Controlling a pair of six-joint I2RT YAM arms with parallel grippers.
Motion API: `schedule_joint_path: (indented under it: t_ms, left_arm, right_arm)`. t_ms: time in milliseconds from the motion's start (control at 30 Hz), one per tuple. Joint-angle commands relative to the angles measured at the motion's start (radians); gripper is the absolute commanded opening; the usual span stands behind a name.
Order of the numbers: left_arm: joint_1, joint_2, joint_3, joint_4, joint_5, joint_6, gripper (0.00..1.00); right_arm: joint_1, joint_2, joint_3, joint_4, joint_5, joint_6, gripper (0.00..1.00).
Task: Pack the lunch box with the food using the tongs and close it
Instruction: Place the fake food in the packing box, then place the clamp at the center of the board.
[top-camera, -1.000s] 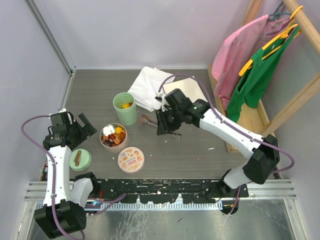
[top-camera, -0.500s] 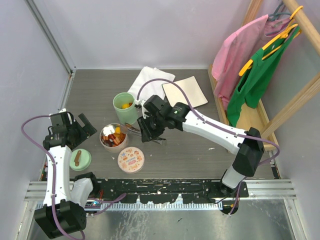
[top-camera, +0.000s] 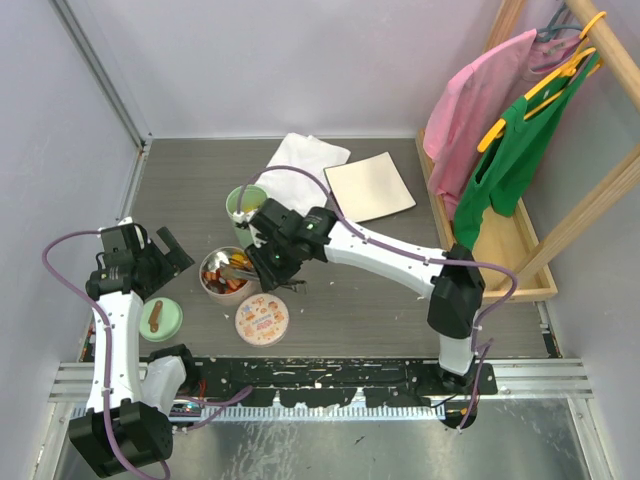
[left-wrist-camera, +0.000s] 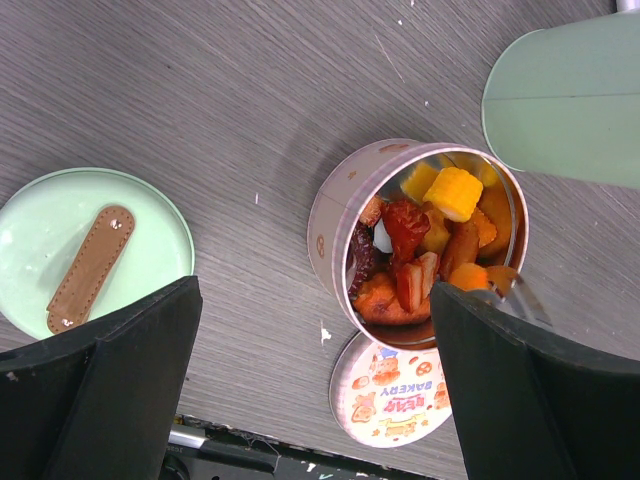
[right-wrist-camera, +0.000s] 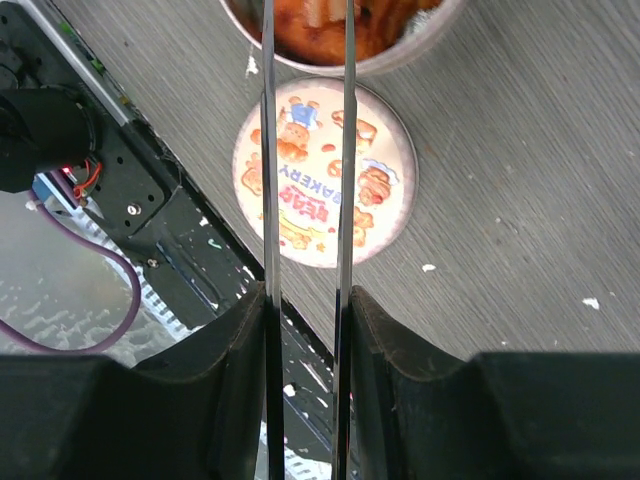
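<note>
R gripper (right-wrist-camera: 305, 300) clamped on tongs (right-wrist-camera: 346, 150), tips over the tin (left-wrist-camera: 335, 215) by the tabletop's near edge, left side. Food (left-wrist-camera: 420, 250) sits there, looks lined up for a pinch. L gripper (left-wrist-camera: 315, 330) jaws wide apart, prob. parked clear near mint lid (left-wrist-camera: 60, 240).

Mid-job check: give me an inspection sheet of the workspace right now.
Surface: grey wood-grain table, few pale specks.
Job's things: round tin holding orange, red and yellow food pieces; slim grey metal tongs, tips over it; printed round lid beside it; mint-green cup; mint-green lid with brown knob, off.
Clutter: white cloth, beige square board.
Grippers: left gripper open, empty; right gripper shut on tongs.
Cables: purple cables looped along both arms.
Surroundings: pink garment and green garment on wooden rack.
</note>
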Motion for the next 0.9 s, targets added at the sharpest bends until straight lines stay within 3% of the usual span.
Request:
schedule_joint_path:
  t_ms: [0,233,400,700,867]
  left_arm:
    - [-0.001,-0.007,0.019,0.03,0.01,0.007,0.98]
    - [-0.001,-0.012,0.019,0.03,0.007,0.007,0.98]
    - [-0.001,-0.01,0.019,0.031,0.009,0.006,0.98]
    - [-0.001,-0.009,0.02,0.03,0.01,0.007,0.98]
    - [-0.001,-0.01,0.02,0.03,0.01,0.007,0.98]
  right_arm:
    - [0.034,0.045,0.134,-0.001,0.005,-0.03,0.37]
    - [0.056,0.134,0.226,-0.027,0.039,-0.025,0.38]
    - [0.055,0.128,0.219,-0.01,0.083,-0.022,0.49]
    - [0.055,0.007,0.169,0.0,0.207,-0.013,0.52]
    - [0.054,-0.131,0.035,0.022,0.366,0.009,0.52]
